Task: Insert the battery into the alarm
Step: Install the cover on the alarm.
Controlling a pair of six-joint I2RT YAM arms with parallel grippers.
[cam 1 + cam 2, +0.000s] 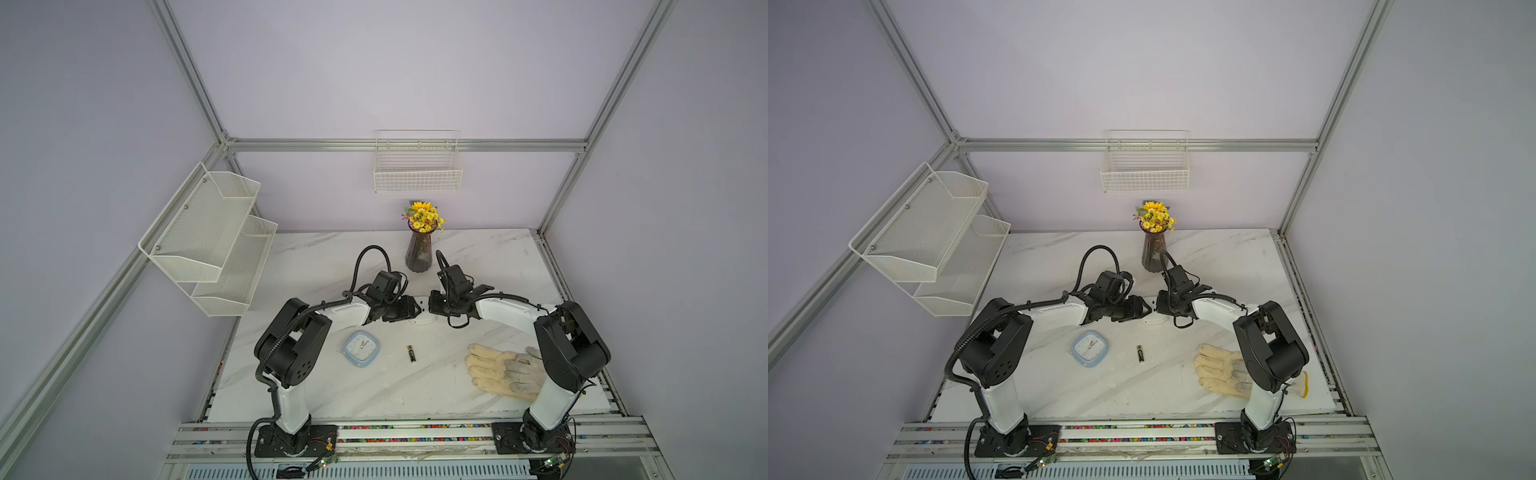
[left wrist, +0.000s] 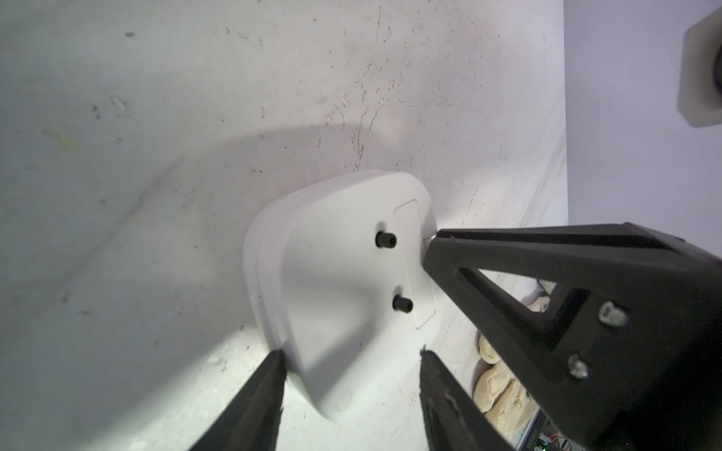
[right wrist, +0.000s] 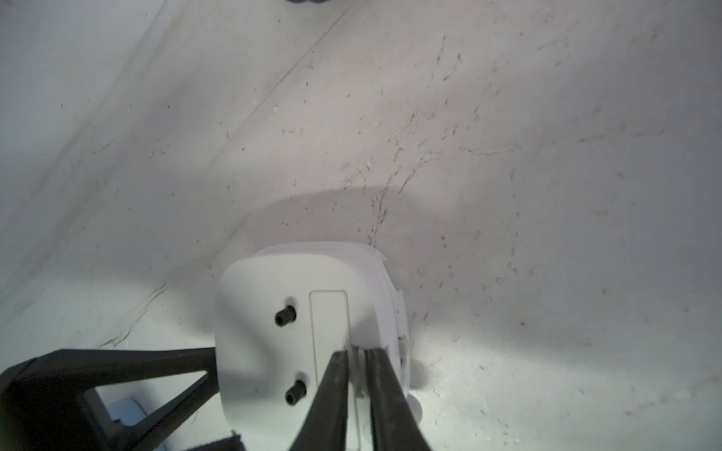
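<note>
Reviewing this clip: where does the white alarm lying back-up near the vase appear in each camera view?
Top view: white rounded plastic alarm, mid-table, just nearer than the dark glass vase, mostly hidden.
Top view: alarm, same spot.
Left wrist: just below centre, back up.
Right wrist: lower centre.
Shared landmark: cream work glove, in both top views and left wrist.

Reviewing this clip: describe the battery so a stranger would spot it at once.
On the marble table, look between the blue clock and the pale glove. The battery lies alone there on bare marble: a slim black stick with a gold end, far smaller and darker than either neighbour.
</note>
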